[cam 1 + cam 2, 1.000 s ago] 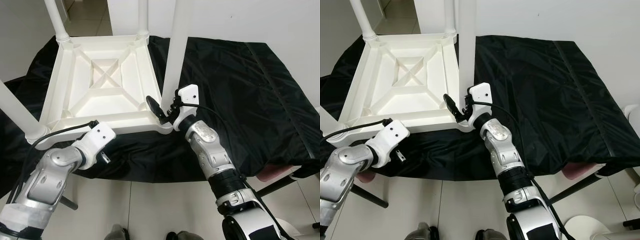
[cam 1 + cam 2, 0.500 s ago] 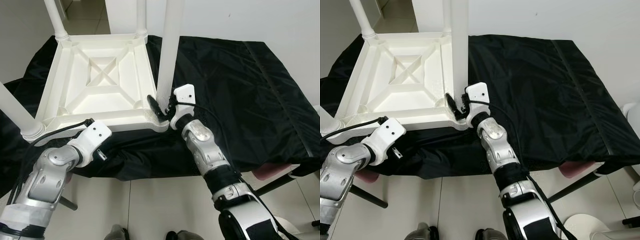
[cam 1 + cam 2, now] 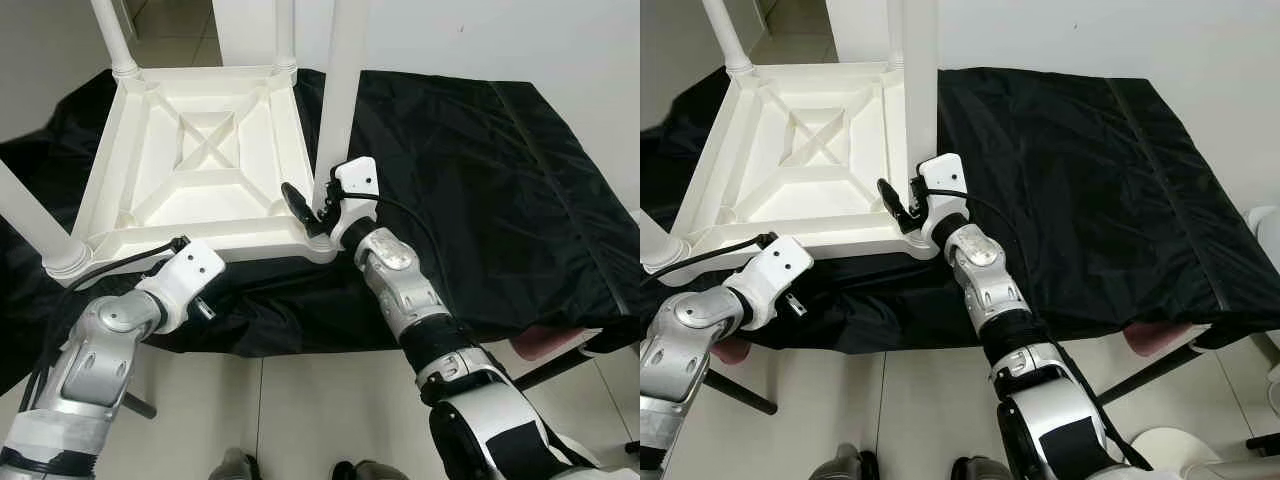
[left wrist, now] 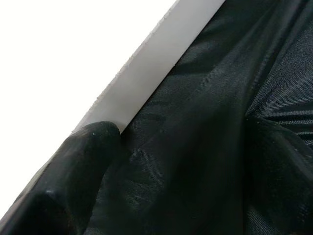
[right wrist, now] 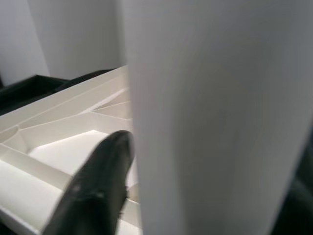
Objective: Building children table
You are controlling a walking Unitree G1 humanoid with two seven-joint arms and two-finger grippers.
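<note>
Head views are evenly and brightly lit; focus is sharp across the frame. The white table underside (image 3: 200, 150) approaches overexposure, with soft shadows inside its ribs. The black cloth (image 3: 470, 170) beside it shows faint sheen on its folds. In the left wrist view, the table edge (image 4: 63, 63) is blown out. In the right wrist view, the table leg (image 5: 220, 117) is blurred and defocused.

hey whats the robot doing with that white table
It is putting together a small white table that lies upside down on a black cloth. The right gripper is closed around the table leg at the near right corner, holding it upright in its socket. The left gripper sits low at the near edge of the tabletop, against the cloth. Legs stand at the other three corners as well.
</note>
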